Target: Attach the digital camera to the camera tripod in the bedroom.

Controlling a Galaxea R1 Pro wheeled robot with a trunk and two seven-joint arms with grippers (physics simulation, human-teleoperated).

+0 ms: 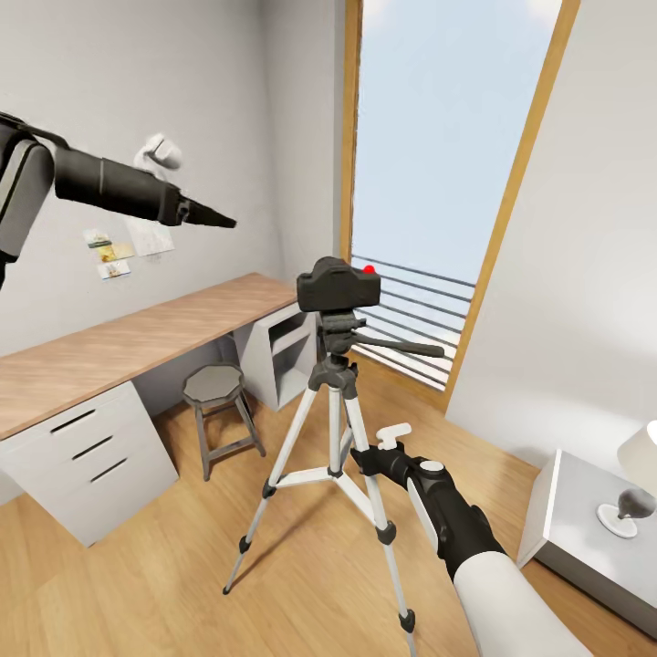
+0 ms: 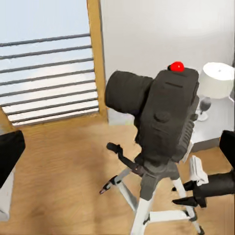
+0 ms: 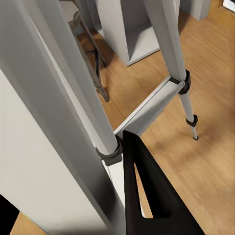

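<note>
Boxy black digital camera [image 1: 338,285], red-dotted, atop silver-legged camera tripod [image 1: 333,429]; right gripper [image 1: 363,456] fingers pinching a leg; left gripper [image 1: 219,219] state untellable.

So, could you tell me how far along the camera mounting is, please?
Looks essentially done: the digital camera sits on the camera tripod head. In hand: the right gripper is at the tripod's legs; its grip is unclear. The left gripper holds nothing. Left: releasing the tripod.

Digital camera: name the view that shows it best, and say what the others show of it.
Left wrist view: the digital camera is large, lens and red dot plain, seated on the camera tripod. Head view shows it smaller, atop the tripod. Right wrist view gives tripod legs.
</note>
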